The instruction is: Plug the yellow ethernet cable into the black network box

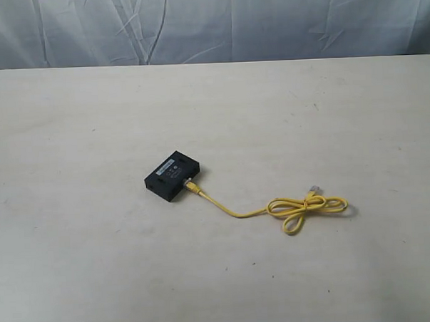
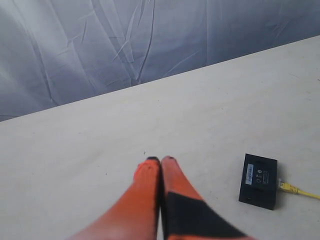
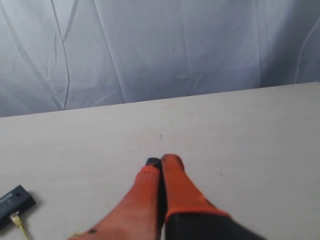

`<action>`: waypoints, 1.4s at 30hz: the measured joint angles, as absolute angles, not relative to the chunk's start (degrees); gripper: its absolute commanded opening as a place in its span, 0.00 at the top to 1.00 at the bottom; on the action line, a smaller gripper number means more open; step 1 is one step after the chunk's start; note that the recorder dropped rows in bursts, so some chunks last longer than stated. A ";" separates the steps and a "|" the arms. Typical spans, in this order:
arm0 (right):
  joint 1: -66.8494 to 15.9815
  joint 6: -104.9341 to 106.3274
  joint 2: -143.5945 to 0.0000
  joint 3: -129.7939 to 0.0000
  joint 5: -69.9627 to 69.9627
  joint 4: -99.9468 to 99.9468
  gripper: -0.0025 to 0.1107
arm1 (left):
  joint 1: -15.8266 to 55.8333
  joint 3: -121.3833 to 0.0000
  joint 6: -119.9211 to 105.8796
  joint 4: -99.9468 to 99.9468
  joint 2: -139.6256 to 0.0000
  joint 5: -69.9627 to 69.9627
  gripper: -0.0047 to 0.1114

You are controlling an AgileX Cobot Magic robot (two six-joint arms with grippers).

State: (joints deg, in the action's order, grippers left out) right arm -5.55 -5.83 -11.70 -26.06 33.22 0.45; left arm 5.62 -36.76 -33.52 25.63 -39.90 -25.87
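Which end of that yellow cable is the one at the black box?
The yellow cable's left-hand end: it meets the black box, seemingly plugged in. The other end lies loose beside the loops.

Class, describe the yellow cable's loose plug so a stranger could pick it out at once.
On the pale table, find the black network box near the middle. Follow the yellow ethernet cable from it to its loops; the loose plug is the pale tip there, away from the box.

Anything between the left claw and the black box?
Nothing: in the left wrist view only bare table separates the shut left claw from the black box.
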 measured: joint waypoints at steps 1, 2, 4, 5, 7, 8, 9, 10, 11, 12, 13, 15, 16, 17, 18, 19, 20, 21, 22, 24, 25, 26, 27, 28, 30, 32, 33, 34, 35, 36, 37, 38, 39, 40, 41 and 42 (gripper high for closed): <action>-5.28 -5.83 -10.64 -24.70 33.49 0.00 0.98 | 5.62 -36.76 -33.52 25.63 -39.90 -25.87 0.96; -5.07 -5.83 -9.75 -23.35 33.62 0.00 0.98 | 5.62 -36.76 -33.52 25.63 -39.90 -25.87 0.96; -4.96 -5.83 -8.78 -21.17 33.74 -0.54 0.98 | 5.62 -36.76 -33.52 25.63 -39.90 -25.87 0.96; -4.96 -5.83 -8.38 -20.12 33.52 -0.68 0.98 | 5.62 -36.76 -33.52 25.63 -39.90 -25.87 0.96; -4.96 -5.83 -8.27 -19.35 33.39 -0.81 0.98 | 5.62 -36.76 -33.52 25.63 -39.90 -25.87 0.96; -4.96 -5.83 -8.27 -19.13 33.37 -0.92 0.98 | 5.62 -36.76 -33.52 25.63 -39.90 -25.87 0.96; -4.94 -5.83 -8.16 -19.13 33.27 -0.92 0.98 | 5.62 -36.76 -33.52 25.63 -39.90 -25.87 0.96; -4.94 -5.83 -8.16 -19.13 33.04 -0.92 0.98 | 5.62 -36.76 -33.52 25.63 -39.90 -25.87 0.96; -4.94 -5.83 -8.16 -18.98 32.53 -0.92 0.98 | 5.62 -36.76 -33.52 25.63 -39.90 -25.87 0.96; -4.94 -5.83 -8.03 -18.74 32.24 -0.92 0.98 | 5.62 -36.76 -33.52 25.63 -39.90 -25.87 0.96; -4.94 -5.83 -7.78 -18.59 32.19 -0.92 0.98 | 5.62 -36.76 -33.52 25.63 -39.90 -25.87 0.96; -4.94 -5.83 -6.94 -18.15 32.06 -0.92 0.98 | 5.62 -36.76 -33.52 25.63 -39.90 -25.87 0.96; -4.94 -5.83 -6.27 -18.01 31.96 -0.92 0.98 | 5.62 -36.76 -33.52 25.63 -39.90 -25.91 0.96; -4.94 -5.79 -5.52 -17.72 31.96 -0.92 0.98 | 5.62 -36.76 -33.52 25.63 -39.90 -25.91 0.96; -4.94 -5.79 -4.94 -17.57 31.92 -0.92 0.98 | 5.62 -36.76 -33.52 25.63 -39.90 -25.91 0.96; -4.94 -5.79 -4.25 -17.44 31.82 -0.92 0.98 | 5.62 -36.76 -33.52 25.63 -39.90 -25.91 0.96; -4.94 -5.67 -3.65 -17.33 31.82 -0.92 0.98 | 5.62 -36.76 -33.52 25.63 -39.90 -25.91 0.96; -4.94 -5.38 -3.21 -17.23 31.66 -0.92 0.98 | 5.62 -36.76 -33.52 25.63 -39.90 -25.91 0.96; -4.94 -4.90 -2.83 -17.23 31.63 -0.92 0.98 | 5.62 -36.76 -33.52 25.63 -39.90 -25.91 0.96; -4.94 -3.81 -2.26 -17.23 31.29 -0.92 0.98 | 5.62 -36.76 -33.52 25.63 -39.90 -25.91 0.96; -4.94 -3.30 -2.01 -17.23 31.19 -0.92 0.98 | 5.62 -36.76 -33.52 25.63 -39.90 -25.91 0.96; -4.94 -2.82 -1.86 -17.23 31.19 -0.92 0.98 | 5.62 -36.76 -33.52 25.63 -39.90 -25.91 0.96; -4.94 -2.45 -1.74 -17.23 31.05 -0.92 0.98 | 5.62 -36.76 -33.52 25.63 -39.90 -25.91 0.96; -4.94 -2.33 -1.74 -17.23 31.05 -0.92 0.98 | 5.62 -36.76 -33.52 25.63 -39.90 -25.91 0.96; -4.94 -2.08 -1.74 -17.23 31.05 -0.92 0.98 | 5.62 -36.76 -33.52 25.63 -39.90 -25.91 0.96; -4.94 -1.95 -1.62 -16.14 29.89 -0.92 0.98 | 5.62 -36.76 -33.52 25.63 -39.90 -25.91 0.96; -4.94 -1.95 -0.88 -14.10 27.82 -0.79 0.98 | 5.62 -36.76 -33.52 25.63 -39.90 -25.91 0.96; -4.94 -1.95 -0.64 -13.08 26.85 -0.63 0.98 | 5.62 -36.76 -33.52 25.63 -39.90 -25.91 0.96; -4.94 -1.95 -0.39 -10.37 24.76 0.00 0.98 | 5.62 -36.76 -33.52 25.63 -39.90 -25.91 0.96; -4.94 -1.95 -0.30 -8.41 23.84 0.00 0.98 | 5.62 -36.76 -33.52 25.63 -39.90 -25.91 0.96; -4.94 -1.95 -0.30 -7.10 23.64 0.00 0.98 | 5.62 -36.76 -33.52 25.63 -39.90 -25.91 0.96; -4.94 -1.81 -0.30 -5.55 23.35 0.00 0.98 | 5.62 -36.76 -33.52 25.63 -39.90 -25.91 0.96; -4.94 -1.81 -0.30 -4.38 23.32 0.00 0.98 | 5.62 -36.76 -33.52 25.63 -39.90 -25.91 0.96; -4.94 -1.81 -0.30 -3.34 23.32 0.00 0.98 | 5.62 -36.76 -33.52 25.63 -39.90 -25.91 0.96; -4.94 -1.81 -0.30 -2.48 23.32 0.00 0.98 | 5.62 -36.76 -33.52 25.63 -39.90 -25.91 0.96; -4.94 -1.77 -0.30 -1.72 23.27 0.00 0.98 | 5.62 -36.76 -33.52 25.63 -39.90 -25.91 0.96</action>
